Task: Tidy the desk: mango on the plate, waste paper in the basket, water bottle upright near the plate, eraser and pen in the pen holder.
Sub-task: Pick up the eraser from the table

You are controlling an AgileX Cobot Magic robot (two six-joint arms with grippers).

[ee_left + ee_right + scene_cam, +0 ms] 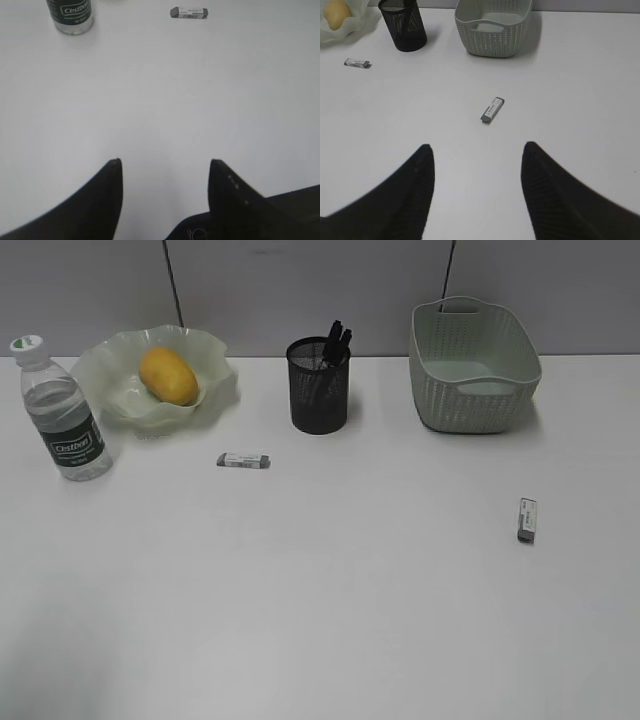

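Observation:
The mango (168, 375) lies in the wavy pale green plate (118, 392) at the back left of the desk (320, 600). Left of the plate the water bottle (65, 410) stands upright. Dark pens (337, 341) stick out of the black mesh pen holder (319, 390). One eraser (244, 460) lies in front of the holder; another eraser (527, 520) lies at the right. The basket (470, 410) stands at the back right. No waste paper shows. My left gripper (165, 162) is open over bare desk, the eraser (189, 12) far ahead. My right gripper (477, 146) is open, the right eraser (492, 110) just ahead.
Neither arm shows in the exterior view. A grey partition wall runs behind the desk. In the right wrist view the pen holder (403, 25) and basket (492, 30) stand far beyond the eraser. The bottle's base (70, 17) is at the top left of the left wrist view.

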